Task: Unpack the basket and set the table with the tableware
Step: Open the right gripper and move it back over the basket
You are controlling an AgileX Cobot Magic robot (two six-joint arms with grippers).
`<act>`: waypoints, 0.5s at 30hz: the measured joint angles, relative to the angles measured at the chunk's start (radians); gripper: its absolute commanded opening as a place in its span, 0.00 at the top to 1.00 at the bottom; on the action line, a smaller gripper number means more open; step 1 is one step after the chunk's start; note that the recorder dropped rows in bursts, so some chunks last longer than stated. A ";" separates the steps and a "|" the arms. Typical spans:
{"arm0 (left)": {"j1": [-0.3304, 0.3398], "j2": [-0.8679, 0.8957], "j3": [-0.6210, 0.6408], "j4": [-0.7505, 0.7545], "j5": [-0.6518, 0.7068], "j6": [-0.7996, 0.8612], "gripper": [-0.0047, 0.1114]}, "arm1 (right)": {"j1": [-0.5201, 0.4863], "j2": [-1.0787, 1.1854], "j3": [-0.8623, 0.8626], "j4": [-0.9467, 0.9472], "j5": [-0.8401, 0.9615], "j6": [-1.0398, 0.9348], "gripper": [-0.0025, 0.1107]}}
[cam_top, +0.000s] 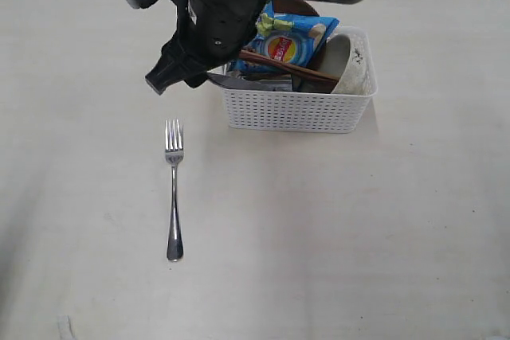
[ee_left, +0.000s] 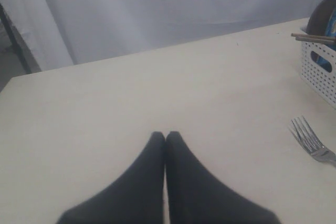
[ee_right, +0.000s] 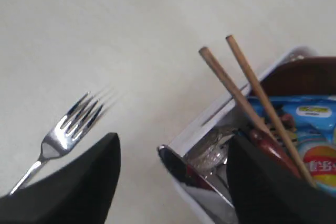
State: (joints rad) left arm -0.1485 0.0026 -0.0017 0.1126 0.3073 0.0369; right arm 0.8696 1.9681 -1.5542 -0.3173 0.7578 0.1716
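One fork (cam_top: 174,189) lies flat on the desk (cam_top: 358,236), near the one white basket (cam_top: 291,109) but apart from it, off its left front corner. In the exterior view the fork's long axis runs from near edge to far edge, tines pointing far, handle end near. In the basket I count two chopsticks (ee_right: 250,77), one blue chip bag (cam_top: 288,44), one pale bowl (cam_top: 343,57) tipped up at the right end, and one reddish-brown plate (ee_right: 299,77). My right fingers (cam_top: 175,76) hang above the desk beside the basket's left end, spread wide, gripping nothing. My left fingers (ee_left: 165,136) are pressed together, tips touching, empty
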 measured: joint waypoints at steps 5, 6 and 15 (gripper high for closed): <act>0.000 0.000 0.000 0.000 0.000 0.000 0.96 | -0.006 0.083 -0.090 0.095 0.145 -0.165 0.48; 0.000 0.000 0.000 0.000 0.000 0.000 0.96 | -0.006 0.098 -0.094 0.097 0.149 -0.177 0.49; 0.000 0.000 0.000 0.000 0.000 0.000 0.96 | -0.006 0.110 -0.094 0.032 0.127 -0.184 0.69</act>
State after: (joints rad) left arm -0.1485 0.0026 -0.0017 0.1126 0.3073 0.0369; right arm 0.8634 2.0784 -1.6480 -0.2851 0.8850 -0.0128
